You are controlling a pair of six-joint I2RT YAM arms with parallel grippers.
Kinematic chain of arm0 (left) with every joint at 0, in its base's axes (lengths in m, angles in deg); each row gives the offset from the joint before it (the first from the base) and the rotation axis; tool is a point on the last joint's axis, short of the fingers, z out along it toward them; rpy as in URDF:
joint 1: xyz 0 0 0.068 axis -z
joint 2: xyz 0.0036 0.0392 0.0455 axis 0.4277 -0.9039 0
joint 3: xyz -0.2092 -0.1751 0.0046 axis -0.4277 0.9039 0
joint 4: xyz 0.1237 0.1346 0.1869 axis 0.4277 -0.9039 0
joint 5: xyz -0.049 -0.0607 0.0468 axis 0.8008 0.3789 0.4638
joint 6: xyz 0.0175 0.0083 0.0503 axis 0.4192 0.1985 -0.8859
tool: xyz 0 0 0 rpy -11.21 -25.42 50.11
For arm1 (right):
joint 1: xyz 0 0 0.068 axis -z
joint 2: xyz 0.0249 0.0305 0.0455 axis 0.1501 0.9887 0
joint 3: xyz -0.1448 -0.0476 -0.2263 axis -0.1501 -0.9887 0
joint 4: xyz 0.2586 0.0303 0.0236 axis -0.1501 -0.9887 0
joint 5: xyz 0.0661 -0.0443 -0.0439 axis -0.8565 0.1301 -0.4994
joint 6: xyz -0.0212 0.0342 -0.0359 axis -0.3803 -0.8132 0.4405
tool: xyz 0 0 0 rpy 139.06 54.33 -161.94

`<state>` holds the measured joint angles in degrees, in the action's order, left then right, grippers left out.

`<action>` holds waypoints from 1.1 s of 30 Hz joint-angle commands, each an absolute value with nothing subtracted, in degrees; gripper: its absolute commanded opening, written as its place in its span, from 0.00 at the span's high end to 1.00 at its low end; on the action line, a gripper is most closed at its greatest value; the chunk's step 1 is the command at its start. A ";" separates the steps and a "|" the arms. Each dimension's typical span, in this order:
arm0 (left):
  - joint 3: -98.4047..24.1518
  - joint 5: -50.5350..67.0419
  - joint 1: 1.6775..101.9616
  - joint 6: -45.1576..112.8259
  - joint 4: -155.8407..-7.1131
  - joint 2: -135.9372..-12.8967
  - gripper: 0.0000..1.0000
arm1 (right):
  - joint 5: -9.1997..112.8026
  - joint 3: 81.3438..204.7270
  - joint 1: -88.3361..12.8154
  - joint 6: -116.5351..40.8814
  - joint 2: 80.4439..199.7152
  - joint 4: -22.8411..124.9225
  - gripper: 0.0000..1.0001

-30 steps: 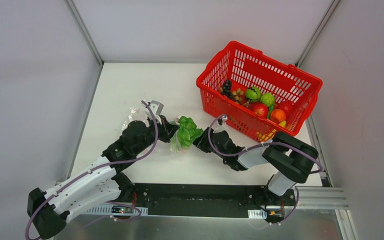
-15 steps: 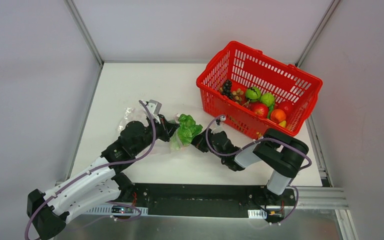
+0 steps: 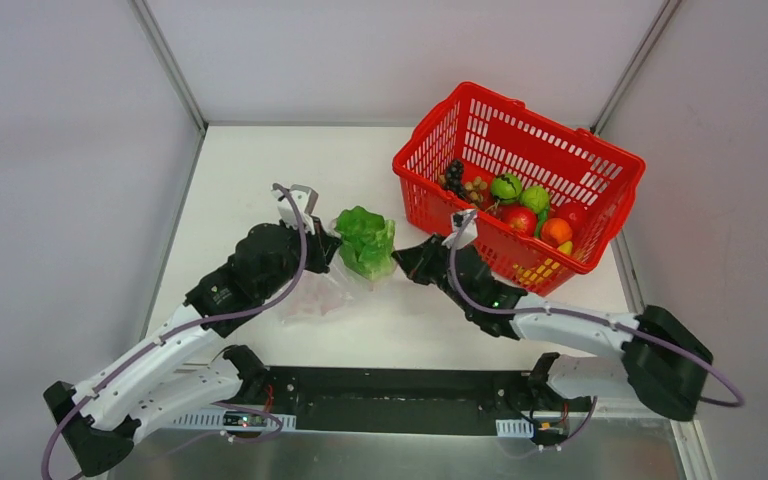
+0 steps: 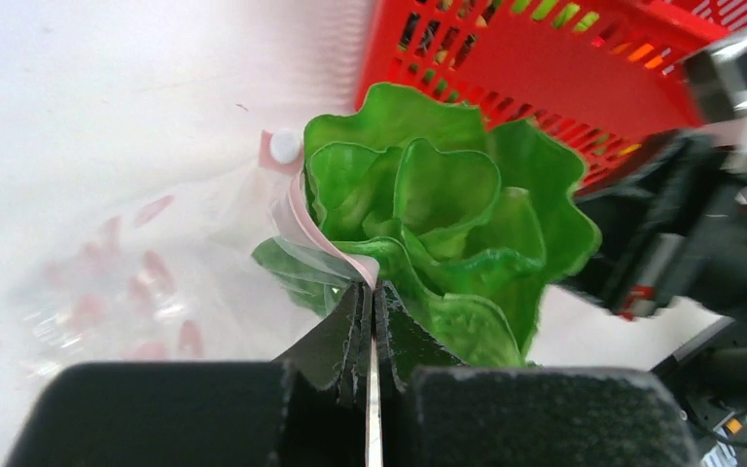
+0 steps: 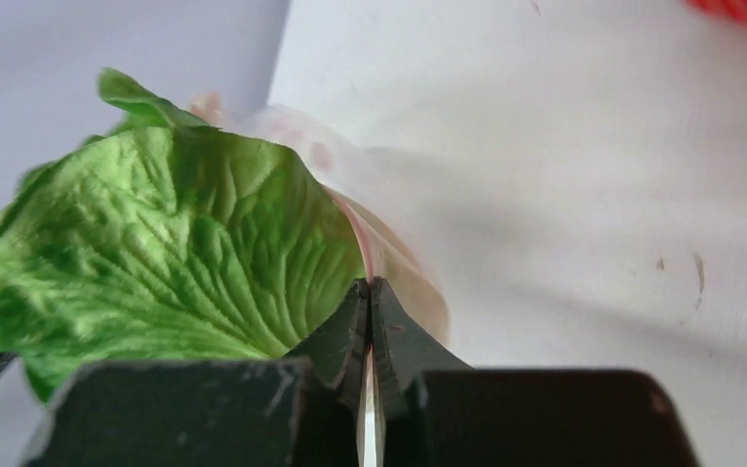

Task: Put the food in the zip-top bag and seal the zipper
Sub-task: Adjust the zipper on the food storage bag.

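Pinching tight, the left hand (image 3: 331,244) is holding the zip-top bag (image 3: 312,298) by its mouth. Its fingers are pressing together on the pink zipper (image 4: 298,220) strip, as the left wrist view is showing. Over at three o'clock of the lettuce (image 3: 365,241), the right hand (image 3: 403,262) is doing the same job. Its fingers are closing flat on the opposite lip of the mouth, and in the right wrist view the pink strip is running straight into their tips.

The lettuce is sitting between the two hands, with its ruffled green head sticking up out of the bag's mouth. Its lower leaves are showing through the clear film on the left hand's side, though how far in it is sitting I cannot tell. A small white slider (image 4: 282,146) is sitting at the far end of the zipper.

The rest of the bag is trailing away toward seven o'clock from the lettuce. It is hanging crinkled above the white surface (image 3: 250,180) just beside the left arm.

The red mesh basket (image 3: 480,115) is standing at two o'clock of the lettuce, near the right hand but apart from it. The other food is waiting inside, with dark grapes (image 3: 454,172) at the nine o'clock end. Two green round fruits (image 3: 506,187) are sitting in the middle, with a red fruit (image 3: 518,220) just below them. An orange fruit (image 3: 557,232) is lying toward four o'clock, with a yellow piece (image 3: 565,247) tucked against it.
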<state>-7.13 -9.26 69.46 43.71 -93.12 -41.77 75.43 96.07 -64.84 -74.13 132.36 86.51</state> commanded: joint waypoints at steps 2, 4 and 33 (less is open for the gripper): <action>-17.81 -14.81 68.91 39.27 -106.26 -45.23 1.00 | 81.09 104.75 -65.37 -61.52 120.21 68.28 1.00; -21.19 -15.45 68.90 37.52 -110.19 -46.63 1.00 | 80.95 107.31 -65.67 -59.61 117.66 64.78 1.00; -30.53 -0.78 64.21 38.43 -114.58 -51.65 1.00 | 81.61 144.47 -71.47 -33.56 133.69 28.35 1.00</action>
